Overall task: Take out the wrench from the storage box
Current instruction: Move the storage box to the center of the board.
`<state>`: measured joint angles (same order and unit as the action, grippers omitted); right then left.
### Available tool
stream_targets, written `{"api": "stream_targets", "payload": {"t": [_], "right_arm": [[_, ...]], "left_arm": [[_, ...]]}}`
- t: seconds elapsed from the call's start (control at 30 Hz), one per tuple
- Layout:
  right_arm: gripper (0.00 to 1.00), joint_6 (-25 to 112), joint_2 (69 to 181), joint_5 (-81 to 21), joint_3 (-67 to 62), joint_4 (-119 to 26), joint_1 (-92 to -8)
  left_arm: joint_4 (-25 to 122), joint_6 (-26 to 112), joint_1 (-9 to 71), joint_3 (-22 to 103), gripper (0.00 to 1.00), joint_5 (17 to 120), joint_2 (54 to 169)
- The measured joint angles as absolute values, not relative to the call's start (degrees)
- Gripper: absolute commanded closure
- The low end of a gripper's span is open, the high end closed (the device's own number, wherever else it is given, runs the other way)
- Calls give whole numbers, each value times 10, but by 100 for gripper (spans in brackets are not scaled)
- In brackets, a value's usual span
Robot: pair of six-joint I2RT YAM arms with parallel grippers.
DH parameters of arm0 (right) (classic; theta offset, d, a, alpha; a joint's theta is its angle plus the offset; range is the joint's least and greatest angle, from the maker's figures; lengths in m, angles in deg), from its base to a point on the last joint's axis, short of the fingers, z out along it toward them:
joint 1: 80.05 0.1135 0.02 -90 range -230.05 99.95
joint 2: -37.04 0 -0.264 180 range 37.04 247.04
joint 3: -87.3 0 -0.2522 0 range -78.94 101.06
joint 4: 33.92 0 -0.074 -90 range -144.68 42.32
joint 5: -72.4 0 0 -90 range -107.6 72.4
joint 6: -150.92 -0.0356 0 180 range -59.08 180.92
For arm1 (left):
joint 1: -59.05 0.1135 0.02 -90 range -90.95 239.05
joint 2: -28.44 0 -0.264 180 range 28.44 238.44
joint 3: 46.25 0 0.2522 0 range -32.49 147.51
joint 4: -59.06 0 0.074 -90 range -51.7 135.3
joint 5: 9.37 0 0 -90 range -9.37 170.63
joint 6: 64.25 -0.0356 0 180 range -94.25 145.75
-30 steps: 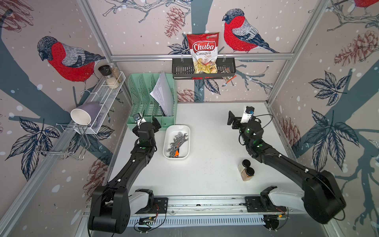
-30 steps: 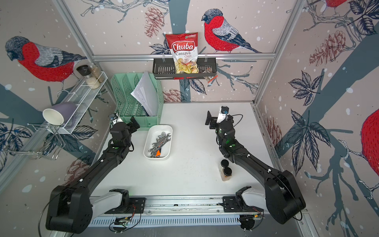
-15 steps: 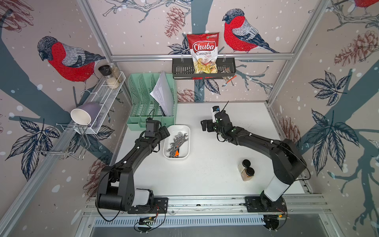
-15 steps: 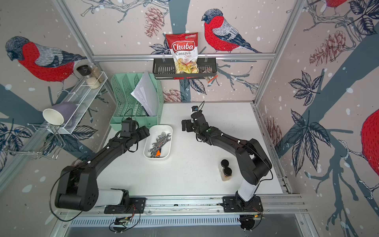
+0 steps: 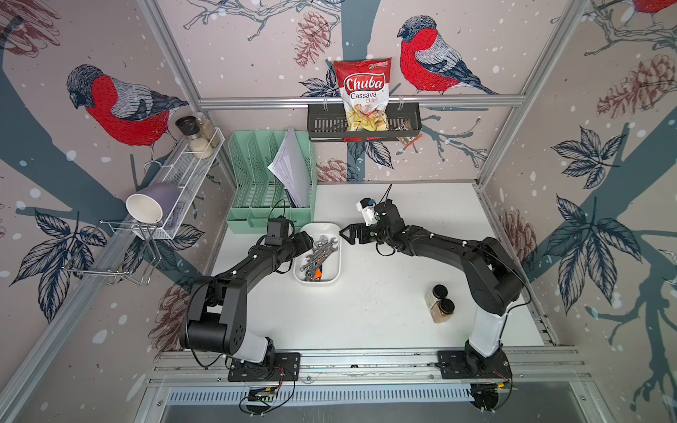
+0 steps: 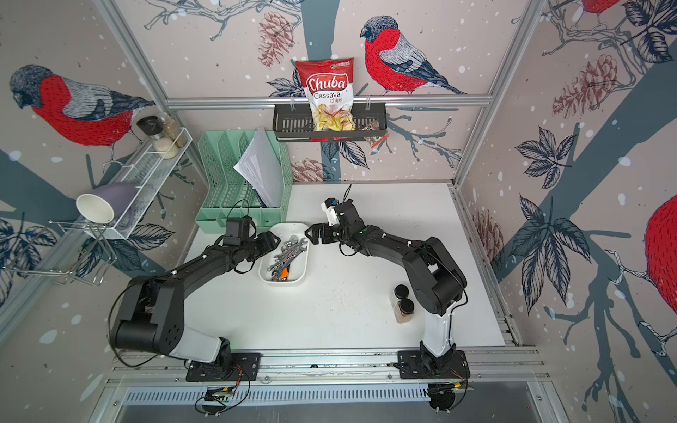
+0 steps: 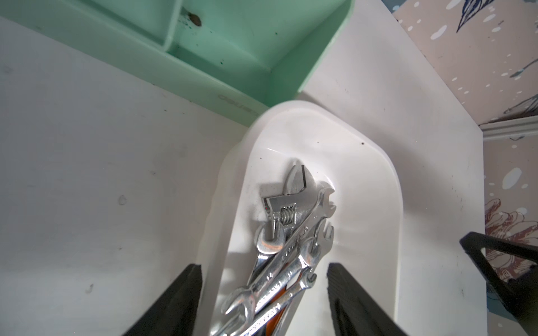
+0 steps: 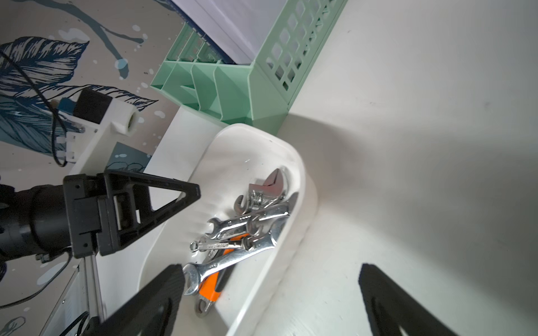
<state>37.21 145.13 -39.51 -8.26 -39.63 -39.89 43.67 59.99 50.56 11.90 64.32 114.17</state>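
Observation:
The white storage box sits mid-table with a pile of steel wrenches in it, including an adjustable wrench and an orange-handled tool. My left gripper hangs low over the box's left side. Its jaws are apart, one outside the wall and one inside, with the wrench handles between them untouched. My right gripper is open at the box's far right corner and hangs just outside and above the right wall, no finger above the wrenches.
A mint-green file organiser with papers stands right behind the box. Two spice jars stand at the front right near the right arm's base. A black basket with a chips bag hangs on the back wall. A wire shelf lines the left wall.
Both arms have come in from their raised poses to the box, the right one reaching far left. The left jaws have narrowed but still stand apart.

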Motion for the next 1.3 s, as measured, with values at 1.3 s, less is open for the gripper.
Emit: {"api": "stream_targets", "payload": {"t": [1.3], "right_arm": [[20, 383, 1457, -268, -112, -493, -447]], "left_arm": [[460, 665, 326, 291, 27, 665, 1317]]}}
